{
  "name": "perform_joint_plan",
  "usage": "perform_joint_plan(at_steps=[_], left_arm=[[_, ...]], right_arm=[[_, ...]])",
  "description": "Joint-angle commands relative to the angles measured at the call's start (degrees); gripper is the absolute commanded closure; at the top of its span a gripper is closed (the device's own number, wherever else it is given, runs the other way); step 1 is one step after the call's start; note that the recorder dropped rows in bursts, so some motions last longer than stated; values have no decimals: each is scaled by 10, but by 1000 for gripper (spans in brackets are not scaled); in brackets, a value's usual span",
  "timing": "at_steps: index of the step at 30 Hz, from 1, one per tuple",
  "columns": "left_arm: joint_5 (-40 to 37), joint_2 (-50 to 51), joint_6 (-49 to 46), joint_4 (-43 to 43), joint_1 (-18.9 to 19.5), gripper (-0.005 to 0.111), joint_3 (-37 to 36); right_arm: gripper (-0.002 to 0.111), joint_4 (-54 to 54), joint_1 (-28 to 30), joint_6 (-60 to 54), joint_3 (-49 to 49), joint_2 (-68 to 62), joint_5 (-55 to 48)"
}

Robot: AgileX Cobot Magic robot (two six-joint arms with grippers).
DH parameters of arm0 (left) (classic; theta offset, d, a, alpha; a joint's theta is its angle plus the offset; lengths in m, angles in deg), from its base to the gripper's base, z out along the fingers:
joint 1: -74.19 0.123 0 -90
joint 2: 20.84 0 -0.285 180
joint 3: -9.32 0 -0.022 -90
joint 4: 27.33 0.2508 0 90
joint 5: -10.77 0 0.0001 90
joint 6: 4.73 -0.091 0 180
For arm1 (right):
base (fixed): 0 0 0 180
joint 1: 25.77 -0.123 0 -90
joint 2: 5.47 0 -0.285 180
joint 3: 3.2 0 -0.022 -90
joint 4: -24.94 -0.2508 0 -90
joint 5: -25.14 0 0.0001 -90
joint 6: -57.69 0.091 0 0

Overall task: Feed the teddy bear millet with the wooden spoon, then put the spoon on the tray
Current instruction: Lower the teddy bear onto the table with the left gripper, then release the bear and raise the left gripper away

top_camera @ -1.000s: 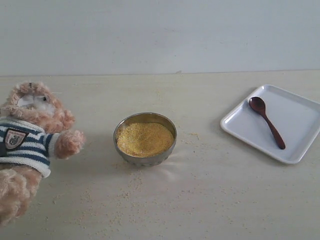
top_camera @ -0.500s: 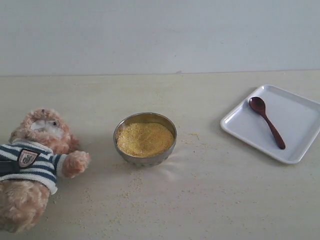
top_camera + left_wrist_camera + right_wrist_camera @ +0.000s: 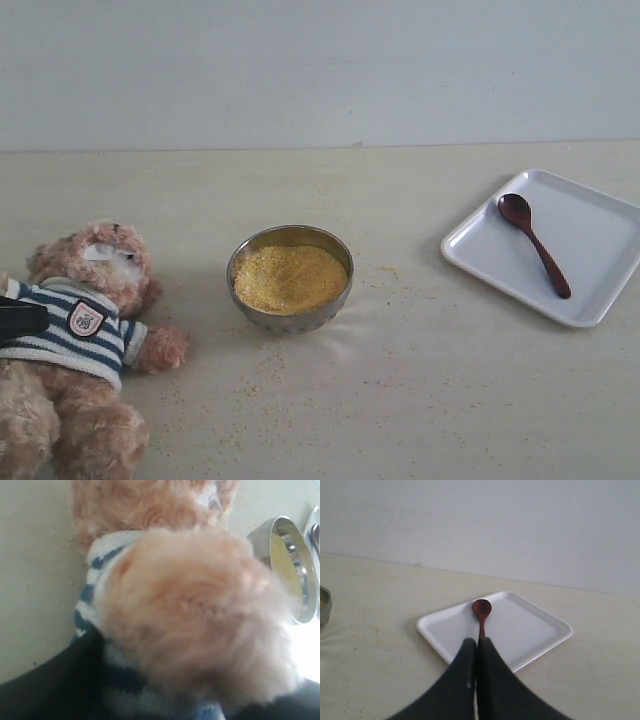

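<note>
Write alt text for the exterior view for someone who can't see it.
A teddy bear in a striped shirt is at the left of a pale table, beside a steel bowl of millet. At the right, a wooden spoon lies on a white tray.

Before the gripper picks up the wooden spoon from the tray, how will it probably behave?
The wooden spoon looks slim and rigid, so probably light and stiff. Its glossy finish suggests the thin handle may slip. It lies flat on the smooth tray, so a push would likely make it slide rather than roll.
</note>
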State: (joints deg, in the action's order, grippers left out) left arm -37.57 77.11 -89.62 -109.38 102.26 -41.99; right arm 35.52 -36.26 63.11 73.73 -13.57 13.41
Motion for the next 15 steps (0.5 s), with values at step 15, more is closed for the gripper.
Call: perform_joint_plan(at_steps=[15], left_arm=[[-40,-231,161,108,57,49,33]], right_arm=[[108,2,2,0,3,3,-1]])
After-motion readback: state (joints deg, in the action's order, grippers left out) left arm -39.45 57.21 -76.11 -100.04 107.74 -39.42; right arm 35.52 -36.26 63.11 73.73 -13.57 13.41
